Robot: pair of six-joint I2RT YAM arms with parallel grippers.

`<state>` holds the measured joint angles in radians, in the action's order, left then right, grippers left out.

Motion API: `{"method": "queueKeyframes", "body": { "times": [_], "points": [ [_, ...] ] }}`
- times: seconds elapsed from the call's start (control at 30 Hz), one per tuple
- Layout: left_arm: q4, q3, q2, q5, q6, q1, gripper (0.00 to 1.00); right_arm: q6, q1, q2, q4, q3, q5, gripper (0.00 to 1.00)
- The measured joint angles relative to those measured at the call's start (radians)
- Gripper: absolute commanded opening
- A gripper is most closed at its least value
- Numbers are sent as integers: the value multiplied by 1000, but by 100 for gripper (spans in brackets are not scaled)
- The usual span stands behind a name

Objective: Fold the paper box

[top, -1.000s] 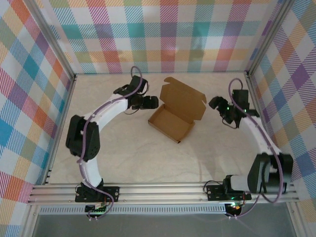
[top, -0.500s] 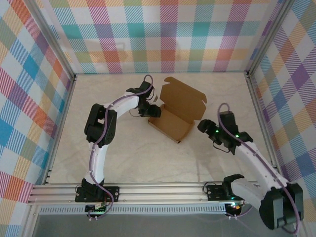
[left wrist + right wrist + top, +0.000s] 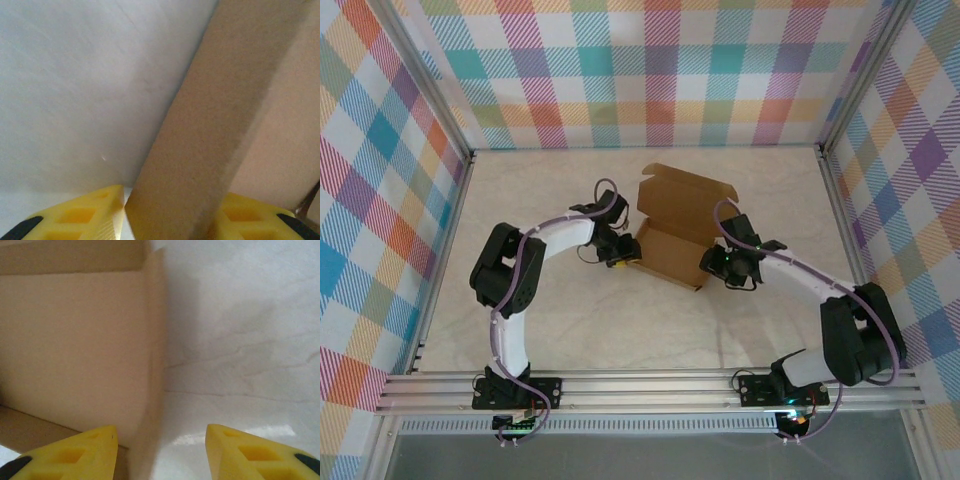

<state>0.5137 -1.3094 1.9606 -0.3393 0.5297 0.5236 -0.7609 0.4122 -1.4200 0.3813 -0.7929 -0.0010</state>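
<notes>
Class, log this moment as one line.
paper box: lid up | left fingers: astride box wall | right fingers: open, at box corner

surface: pale marbled table | on it: brown paper box (lid flap raised) | position: mid-table

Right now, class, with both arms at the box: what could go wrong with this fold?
1. The left fingers straddle a wall of the paper box; squeezing hard could crease or crush it.
2. The right fingers stand open around the edge of another wall, beside bare table; a push there could slide the box instead of bending it.
3. The lid stands upright with no fingers on it; it might flop either way.
</notes>
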Motion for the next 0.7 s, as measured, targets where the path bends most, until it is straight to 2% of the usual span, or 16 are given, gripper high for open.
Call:
{"method": "queueKeyframes", "body": {
  "times": [0.17,0.3,0.43,0.53,0.7],
  "points": [
    [-23,20,-18,-8,62,69,41,46,-3,-61,20,-40,14,40],
    [-20,31,-33,-1,82,78,45,87,-6,-99,51,-77,40,35],
    [-18,30,-49,28,74,78,52,132,-6,-119,69,-103,47,35],
    [-15,26,-58,52,56,78,58,171,-14,-148,84,-134,47,42],
    [5,-21,-58,80,26,68,59,218,-36,-211,92,-190,47,36]
  ]
}}
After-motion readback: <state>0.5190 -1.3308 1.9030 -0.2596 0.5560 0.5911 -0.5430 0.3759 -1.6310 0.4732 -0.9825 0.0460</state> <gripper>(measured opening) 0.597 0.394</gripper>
